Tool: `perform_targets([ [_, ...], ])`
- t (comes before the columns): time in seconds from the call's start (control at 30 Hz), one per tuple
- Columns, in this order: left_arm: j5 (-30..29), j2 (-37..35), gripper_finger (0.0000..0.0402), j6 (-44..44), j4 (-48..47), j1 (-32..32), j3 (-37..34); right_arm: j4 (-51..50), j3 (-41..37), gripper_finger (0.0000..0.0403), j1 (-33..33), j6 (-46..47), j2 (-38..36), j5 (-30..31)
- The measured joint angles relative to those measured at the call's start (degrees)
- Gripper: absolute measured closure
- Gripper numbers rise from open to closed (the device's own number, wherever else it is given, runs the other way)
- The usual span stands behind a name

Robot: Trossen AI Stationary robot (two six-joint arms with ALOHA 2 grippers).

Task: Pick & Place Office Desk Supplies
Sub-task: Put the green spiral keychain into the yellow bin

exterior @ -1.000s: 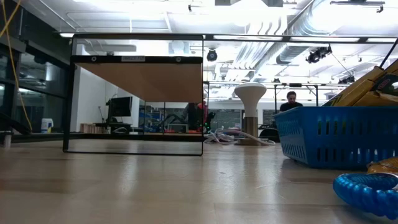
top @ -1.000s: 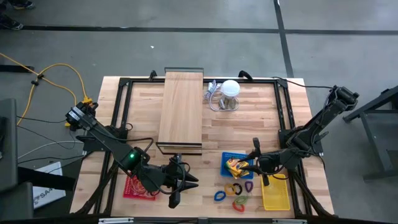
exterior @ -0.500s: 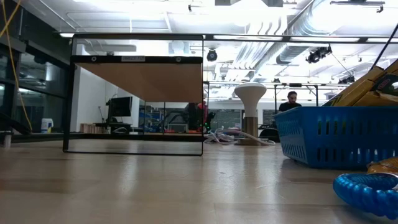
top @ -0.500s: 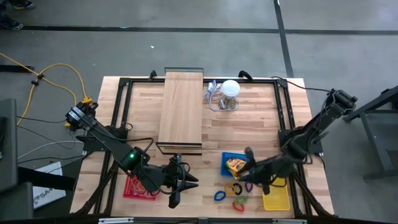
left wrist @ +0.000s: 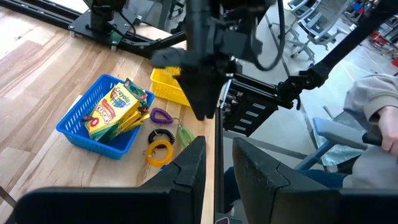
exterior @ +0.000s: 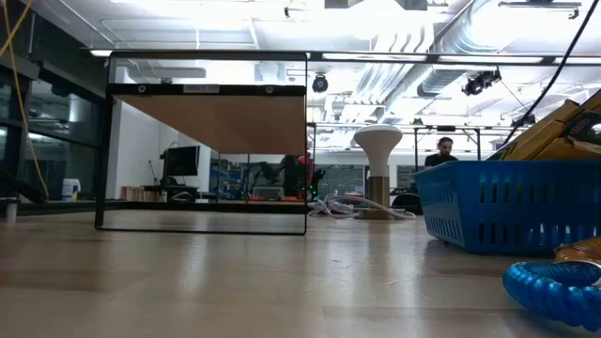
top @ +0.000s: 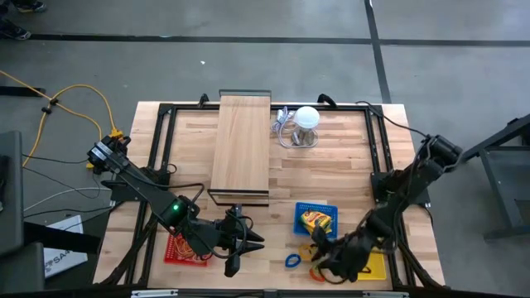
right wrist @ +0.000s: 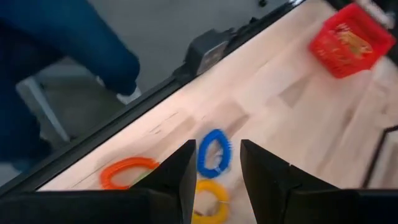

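Coloured loop clips lie flat on the table near its front edge: a blue one (right wrist: 213,152), an orange one (right wrist: 127,171), a yellow one (right wrist: 208,208), plus a purple one (left wrist: 160,115) and a green one (left wrist: 185,134). Yellow-orange printed packs (top: 315,220) lie in the blue basket (top: 303,209). My right gripper (top: 319,258) hangs open above the loops, the blue loop showing between its fingers (right wrist: 186,180) farther down. My left gripper (top: 236,250) stands open and still near the red basket (top: 184,247), with nothing between its fingers.
A yellow basket (top: 370,265) stands at the near right corner. A long wooden board (top: 241,142) on a black frame and a white round object (top: 307,117) with cable stand at the far side. A person's blue-clad leg (right wrist: 62,50) is beside the near edge.
My right gripper has moved from over the blue basket toward the table's near edge and a little left, sinking slightly and tipping its fingers further down over the loops. Its fingers stay open.
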Motion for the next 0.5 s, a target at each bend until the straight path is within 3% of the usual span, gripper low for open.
perform_targets([
  [0.23,0.0,0.0,0.0325,0.0,0.0,0.0,0.0,-0.4,0.7,0.0290,3.1,2.6,4.0,0.1],
  [0.5,0.0,0.0,0.0325,0.0,0.0,0.0,0.0,-5.4,0.7,0.0290,3.9,15.4,6.2,-2.6],
])
